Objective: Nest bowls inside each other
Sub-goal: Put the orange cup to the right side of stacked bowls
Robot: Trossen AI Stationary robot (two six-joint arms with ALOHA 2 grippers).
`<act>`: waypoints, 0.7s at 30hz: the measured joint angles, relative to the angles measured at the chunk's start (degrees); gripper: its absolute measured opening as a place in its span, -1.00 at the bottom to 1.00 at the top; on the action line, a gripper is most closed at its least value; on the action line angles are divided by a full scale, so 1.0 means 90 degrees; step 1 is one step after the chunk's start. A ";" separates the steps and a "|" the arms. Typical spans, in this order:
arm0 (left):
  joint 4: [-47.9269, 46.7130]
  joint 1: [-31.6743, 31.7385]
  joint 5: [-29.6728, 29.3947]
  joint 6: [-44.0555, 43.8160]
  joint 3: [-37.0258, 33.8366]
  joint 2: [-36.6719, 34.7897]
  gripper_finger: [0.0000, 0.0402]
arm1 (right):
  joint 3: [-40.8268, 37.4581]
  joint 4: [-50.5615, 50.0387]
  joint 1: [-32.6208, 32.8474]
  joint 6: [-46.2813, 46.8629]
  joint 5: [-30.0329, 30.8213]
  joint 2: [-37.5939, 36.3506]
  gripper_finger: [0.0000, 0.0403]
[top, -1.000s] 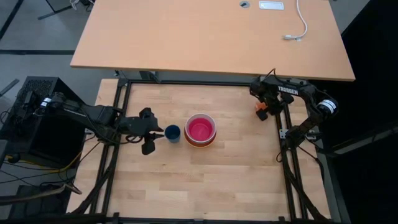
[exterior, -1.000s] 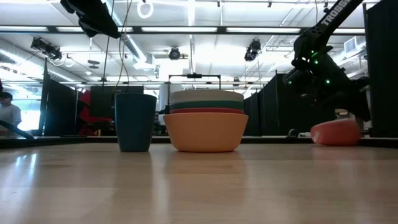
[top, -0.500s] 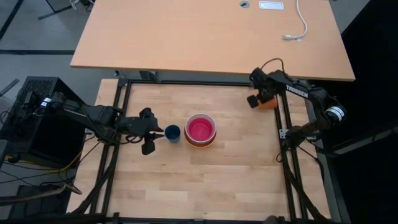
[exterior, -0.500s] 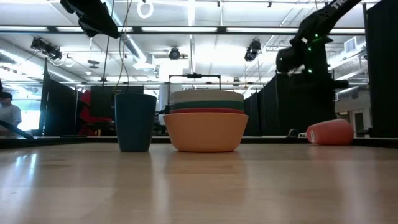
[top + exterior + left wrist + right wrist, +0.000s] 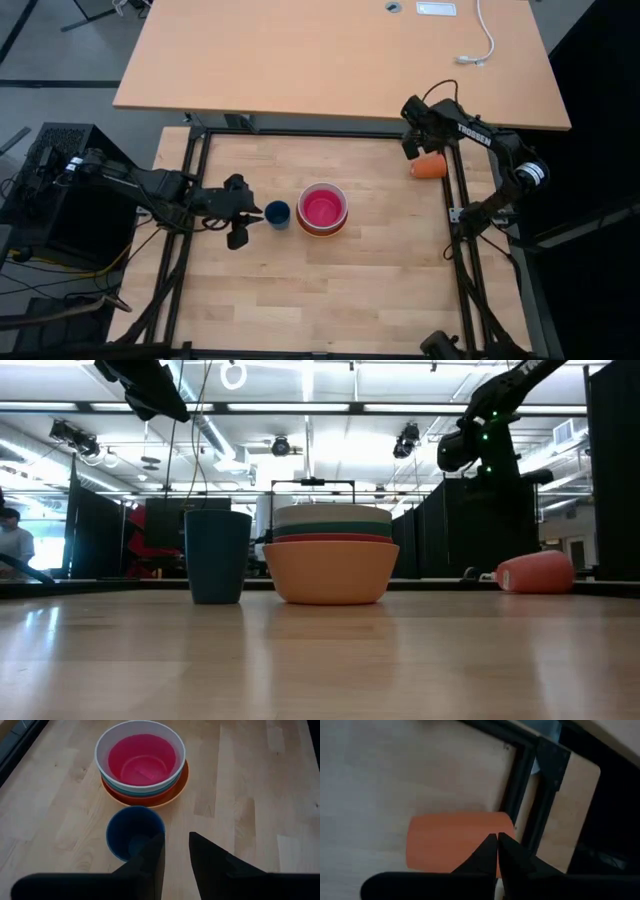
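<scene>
Nesting bowls (image 5: 322, 209) upright, mouths upward; left end effector (image 5: 243, 212) slightly parted, empty; right end effector (image 5: 411, 143) closed, empty.

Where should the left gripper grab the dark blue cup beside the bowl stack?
Likely the rim, from above. The dark blue cup stands upright, mouth open, apart from the bowl stack; the left gripper could pinch one wall.

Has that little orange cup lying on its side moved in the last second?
Hardly. In the high view the orange cup still lies in about the same place, along the black frame rail, with the shut right gripper beside it.
</scene>
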 joint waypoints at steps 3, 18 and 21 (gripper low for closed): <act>-0.0021 0.0000 0.0017 -0.0003 0.0000 0.0000 -0.62 | 0.0085 -0.0232 -0.0040 0.0105 0.0021 0.0179 -1.00; -0.0040 -0.0001 0.0099 -0.0015 -0.0002 0.0000 -0.63 | 0.0163 -0.2327 0.0187 0.0715 -0.0139 0.1020 -1.00; -0.0043 -0.0013 0.0099 -0.0022 -0.0002 0.0000 -0.63 | 0.0090 -0.2413 0.0287 0.0837 -0.0232 0.1051 -1.00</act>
